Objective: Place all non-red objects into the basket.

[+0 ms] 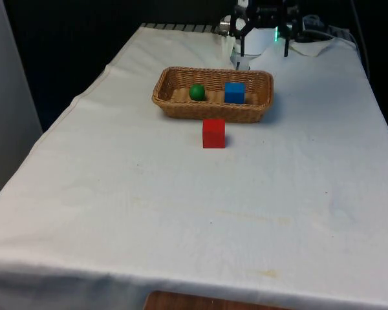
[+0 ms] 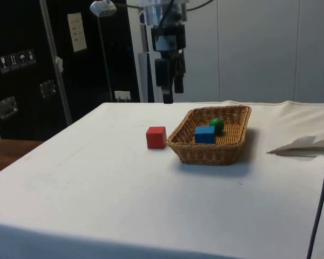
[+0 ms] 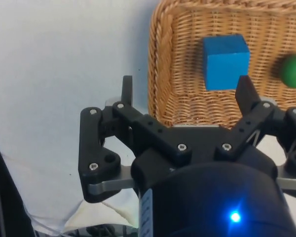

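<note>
A wicker basket [image 1: 181, 110] [image 2: 205, 156] [image 3: 158, 59] stands on the white cloth towards the far end of the table. Inside it lie a green ball [image 1: 197, 92] [image 2: 216, 124] [image 3: 293, 70] and a blue cube [image 1: 234, 92] [image 2: 205, 134] [image 3: 226, 61], side by side. A red cube [image 1: 213, 133] [image 2: 156, 137] sits on the cloth just outside the basket's near wall. My gripper [image 1: 264, 48] [image 2: 171, 89] [image 3: 185, 91] hangs open and empty, well above the table, over the basket's near rim.
A crumpled fold of white cloth [image 1: 317, 44] [image 2: 302, 145] lies behind the basket near the robot's base. A dark cable [image 2: 321, 183] hangs at the side view's right edge. Bare cloth stretches across the near half of the table [image 1: 194, 219].
</note>
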Robot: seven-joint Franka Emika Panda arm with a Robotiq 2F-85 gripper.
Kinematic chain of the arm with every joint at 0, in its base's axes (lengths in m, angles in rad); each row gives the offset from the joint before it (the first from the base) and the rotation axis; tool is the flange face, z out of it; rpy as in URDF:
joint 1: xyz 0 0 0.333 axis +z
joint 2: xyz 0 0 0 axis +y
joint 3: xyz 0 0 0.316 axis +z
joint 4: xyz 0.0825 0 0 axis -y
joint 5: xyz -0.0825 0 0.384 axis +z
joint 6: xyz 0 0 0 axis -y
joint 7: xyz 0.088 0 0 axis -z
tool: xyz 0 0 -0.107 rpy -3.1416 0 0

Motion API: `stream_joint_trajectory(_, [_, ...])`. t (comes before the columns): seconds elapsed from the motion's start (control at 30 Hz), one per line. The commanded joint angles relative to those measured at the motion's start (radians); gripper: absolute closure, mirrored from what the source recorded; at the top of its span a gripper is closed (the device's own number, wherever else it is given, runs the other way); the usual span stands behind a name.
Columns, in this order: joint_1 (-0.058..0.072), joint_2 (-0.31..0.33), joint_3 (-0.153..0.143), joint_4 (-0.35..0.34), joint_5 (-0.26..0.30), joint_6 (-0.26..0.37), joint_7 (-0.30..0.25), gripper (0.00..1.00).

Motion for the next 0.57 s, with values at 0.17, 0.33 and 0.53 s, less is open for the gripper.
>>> stream_joint_trajectory(0.17, [0.004, -0.011, 0.019, 0.026, 0.019, -0.033, 0.017, 0.00])
stream_joint_trajectory(0.33, [0.003, -0.020, 0.021, 0.035, 0.029, -0.046, 0.020, 0.00])
stream_joint_trajectory(0.53, [0.002, -0.030, 0.020, 0.048, 0.039, -0.059, 0.019, 0.00])
